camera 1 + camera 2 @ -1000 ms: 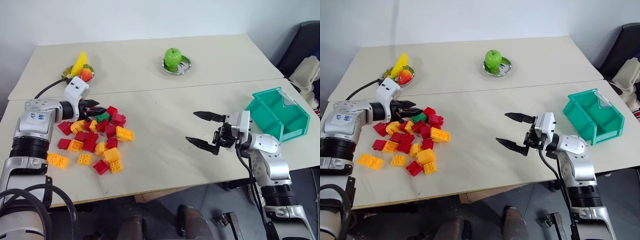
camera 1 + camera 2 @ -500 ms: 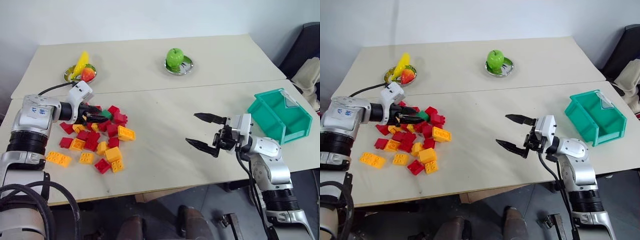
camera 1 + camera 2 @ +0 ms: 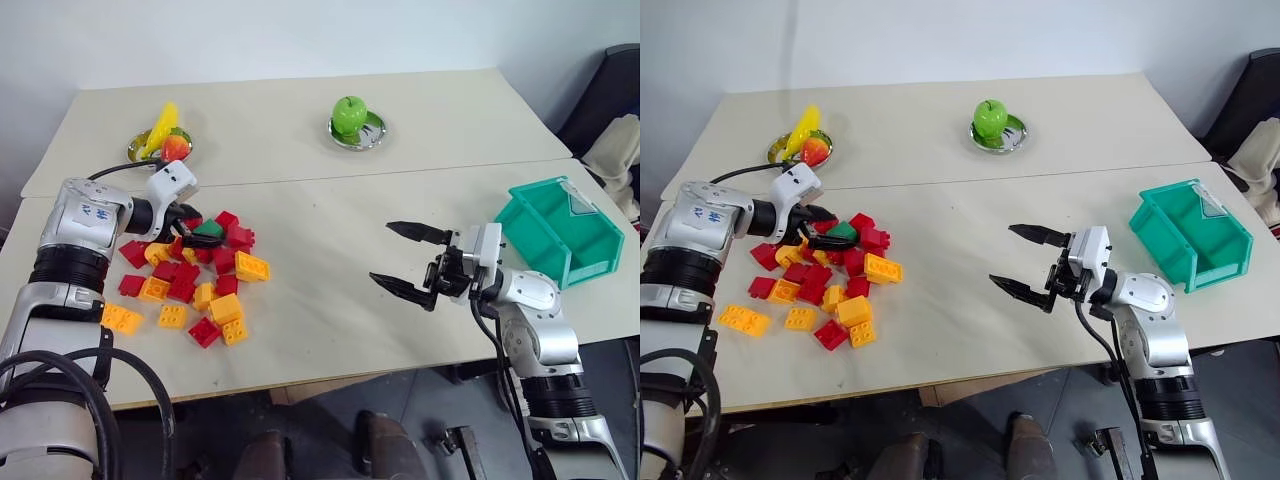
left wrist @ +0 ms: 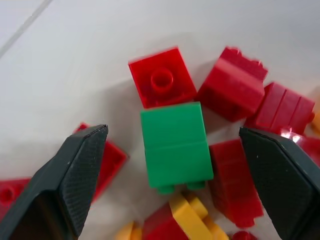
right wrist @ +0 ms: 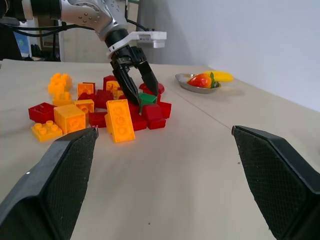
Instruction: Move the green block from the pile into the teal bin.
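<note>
One beige table [image 3: 330, 250] made of two tops pushed together, with a seam running across. One teal bin [image 3: 560, 228] on the right side of the near top, sloped front toward the table middle, nothing visible inside. Two arms. Right gripper [image 3: 406, 262] is spread wide above bare table, between the pile and the bin, holding nothing. Left gripper [image 3: 196, 232] is at the far edge of the pile [image 3: 190, 280], spread wide, one finger [image 4: 75, 172] on each side of the green block [image 4: 175, 142], not closed on it. One green block, lying in the pile's far part among red bricks, a red single-stud brick [image 4: 161, 77] touching its far end. Pile is roughly twenty loose bricks in red, yellow and orange; exact count can't be told. Two metal dishes on the far top: left dish [image 3: 160, 147] holds a banana and a red fruit, middle dish [image 3: 356, 130] holds one green apple [image 3: 348, 113].
</note>
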You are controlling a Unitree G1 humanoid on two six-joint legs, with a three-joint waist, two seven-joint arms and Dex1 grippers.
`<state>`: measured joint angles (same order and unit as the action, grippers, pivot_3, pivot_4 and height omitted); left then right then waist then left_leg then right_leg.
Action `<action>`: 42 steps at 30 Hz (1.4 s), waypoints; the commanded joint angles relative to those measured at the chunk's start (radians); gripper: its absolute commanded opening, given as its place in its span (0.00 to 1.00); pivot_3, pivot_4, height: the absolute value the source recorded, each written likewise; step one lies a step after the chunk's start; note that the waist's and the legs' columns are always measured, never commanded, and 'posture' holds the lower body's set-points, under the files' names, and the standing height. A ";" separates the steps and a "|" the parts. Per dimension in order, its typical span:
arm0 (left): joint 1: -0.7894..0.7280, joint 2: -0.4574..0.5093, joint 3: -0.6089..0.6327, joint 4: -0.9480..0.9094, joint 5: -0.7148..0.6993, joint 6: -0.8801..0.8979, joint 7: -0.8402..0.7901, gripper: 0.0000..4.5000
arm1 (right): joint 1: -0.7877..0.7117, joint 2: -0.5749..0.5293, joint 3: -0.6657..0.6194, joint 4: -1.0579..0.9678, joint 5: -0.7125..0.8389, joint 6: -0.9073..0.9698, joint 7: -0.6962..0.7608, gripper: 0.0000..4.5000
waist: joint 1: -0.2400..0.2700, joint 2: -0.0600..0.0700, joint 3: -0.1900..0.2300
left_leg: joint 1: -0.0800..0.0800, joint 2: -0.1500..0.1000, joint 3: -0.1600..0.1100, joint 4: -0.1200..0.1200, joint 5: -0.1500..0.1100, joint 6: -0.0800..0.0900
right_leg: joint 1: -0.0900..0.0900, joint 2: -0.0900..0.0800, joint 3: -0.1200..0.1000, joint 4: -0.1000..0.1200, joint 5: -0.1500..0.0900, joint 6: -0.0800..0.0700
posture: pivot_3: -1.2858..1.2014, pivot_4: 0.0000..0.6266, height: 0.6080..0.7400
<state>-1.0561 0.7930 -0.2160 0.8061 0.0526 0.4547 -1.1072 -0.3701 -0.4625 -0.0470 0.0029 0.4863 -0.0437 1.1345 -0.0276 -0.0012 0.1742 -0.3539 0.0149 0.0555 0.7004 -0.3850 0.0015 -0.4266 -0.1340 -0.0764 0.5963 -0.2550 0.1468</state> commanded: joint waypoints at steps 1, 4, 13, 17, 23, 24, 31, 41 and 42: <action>-0.023 0.002 0.004 0.027 0.019 -0.013 -0.014 0.99 | -0.005 0.003 -0.010 -0.020 0.009 -0.018 -0.005 1.00 | 0.000 0.000 0.000 | 0.000 0.000 0.000 0.000 0.000 0.000 | 0.000 0.000 0.000 0.000 0.000 0.000 | 0.52 0.24 1.00; -0.034 0.001 0.023 0.049 0.012 -0.021 -0.010 0.99 | -0.001 0.003 -0.011 -0.026 0.008 -0.018 -0.009 1.00 | 0.000 0.000 0.000 | 0.000 0.000 0.000 0.000 0.000 0.000 | 0.000 0.000 0.000 0.000 0.000 0.000 | 0.52 0.24 1.00; -0.031 -0.005 0.027 0.064 0.016 -0.064 -0.027 0.86 | 0.000 -0.001 -0.013 -0.027 0.008 -0.021 -0.012 1.00 | 0.000 0.000 0.000 | 0.000 0.000 0.000 0.000 0.000 0.000 | 0.000 0.000 0.000 0.000 0.000 0.000 | 0.52 0.24 1.00; -0.028 -0.018 0.051 0.066 0.005 -0.070 0.006 0.60 | 0.003 -0.001 -0.013 -0.031 0.009 -0.020 -0.014 1.00 | 0.001 0.000 0.000 | 0.000 0.000 0.000 0.000 0.000 0.000 | 0.000 0.000 0.000 0.000 0.000 0.000 | 0.52 0.24 1.00; -0.031 -0.023 0.073 0.058 -0.009 -0.052 -0.020 0.53 | 0.012 0.001 -0.010 -0.039 0.010 -0.018 -0.015 1.00 | -0.001 0.000 0.000 | 0.000 0.000 0.000 0.001 0.000 0.000 | 0.000 0.000 0.000 0.001 0.000 0.000 | 0.52 0.24 1.00; -0.041 -0.018 0.085 0.060 -0.021 -0.057 -0.031 0.53 | 0.013 0.000 -0.010 -0.040 0.009 -0.019 -0.015 1.00 | -0.001 0.000 0.000 | 0.000 0.000 0.000 0.001 0.000 0.000 | 0.000 0.000 0.000 0.001 0.000 0.000 | 0.52 0.24 1.00; -0.155 0.025 0.185 0.065 -0.124 -0.151 -0.180 0.53 | 0.037 -0.027 -0.037 -0.061 0.013 -0.010 -0.022 1.00 | 0.000 -0.002 0.001 | -0.001 0.000 0.000 0.001 0.000 0.000 | 0.000 0.000 0.000 0.001 0.000 0.000 | 0.52 0.24 1.00; -0.123 -0.148 0.095 -0.224 -0.182 -0.078 -0.315 0.53 | 0.163 -0.117 -0.138 -0.115 0.028 -0.001 -0.054 1.00 | 0.019 -0.002 0.001 | -0.001 0.000 0.000 0.004 0.000 0.000 | 0.001 -0.001 -0.001 0.002 0.000 0.000 | 0.52 0.24 1.00; -0.121 -0.160 0.090 -0.221 -0.178 -0.083 -0.309 0.53 | 0.174 -0.119 -0.142 -0.124 0.030 0.001 -0.058 1.00 | 0.021 -0.002 0.001 | -0.001 0.000 0.000 0.005 0.000 0.000 | 0.001 -0.001 -0.001 0.002 0.000 0.000 | 0.52 0.24 1.00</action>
<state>-1.1640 0.6239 -0.1382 0.6234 -0.1147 0.3769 -1.4275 -0.2059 -0.5672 -0.1467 -0.0724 0.4943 -0.0407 1.0881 -0.0069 -0.0030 0.1752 -0.3548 0.0150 0.0551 0.7050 -0.3850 0.0016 -0.4262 -0.1349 -0.0770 0.5987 -0.2549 0.1469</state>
